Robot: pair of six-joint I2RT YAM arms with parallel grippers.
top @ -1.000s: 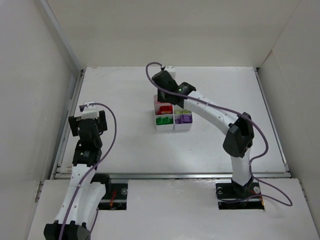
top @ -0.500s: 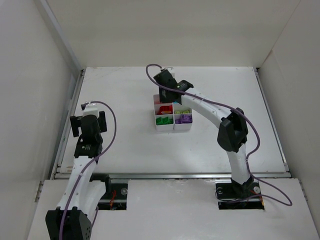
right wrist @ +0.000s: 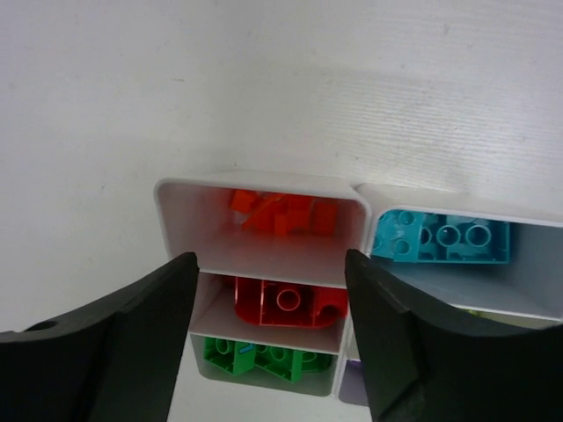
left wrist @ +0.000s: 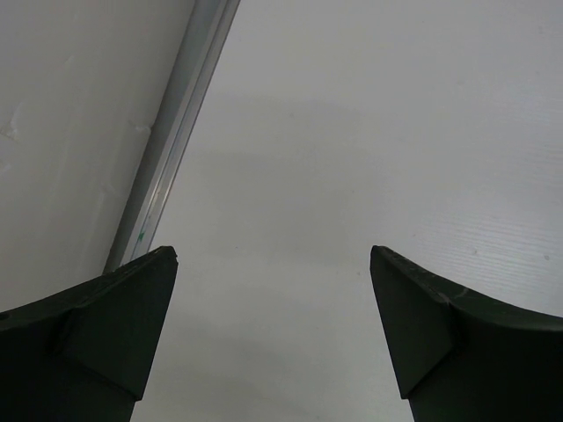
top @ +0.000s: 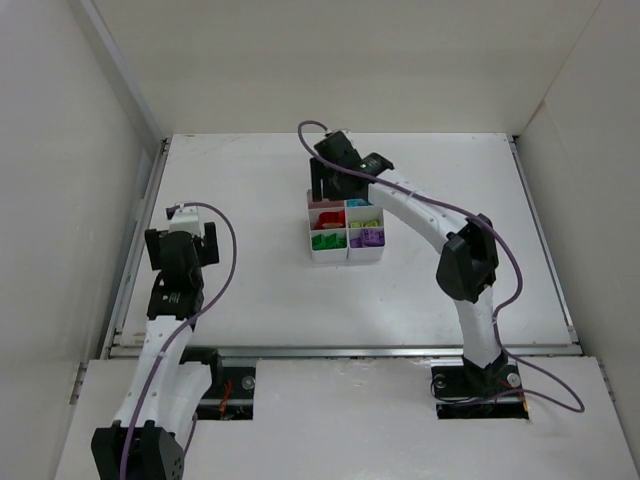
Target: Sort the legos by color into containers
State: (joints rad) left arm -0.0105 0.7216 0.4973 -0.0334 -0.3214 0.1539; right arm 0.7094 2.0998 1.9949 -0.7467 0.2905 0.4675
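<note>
The white tray (right wrist: 260, 185) looked like smooth, faintly glossy plastic. The red brick (right wrist: 286, 303), cyan brick (right wrist: 444, 239) and green brick (right wrist: 259, 359) were shiny moulded plastic. The table (left wrist: 369, 132) was matt white, finely ribbed, edged by a dull metal rail (left wrist: 176, 132).

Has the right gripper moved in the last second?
Yes. The right gripper backed off the tray, toward the far edge of the table.

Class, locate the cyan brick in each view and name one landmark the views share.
Top external: cyan brick in the far right compartment, upper centre.
Left wrist: not in it.
Right wrist: cyan brick at right, mid-height.
Shared landmark: the white tray.
</note>
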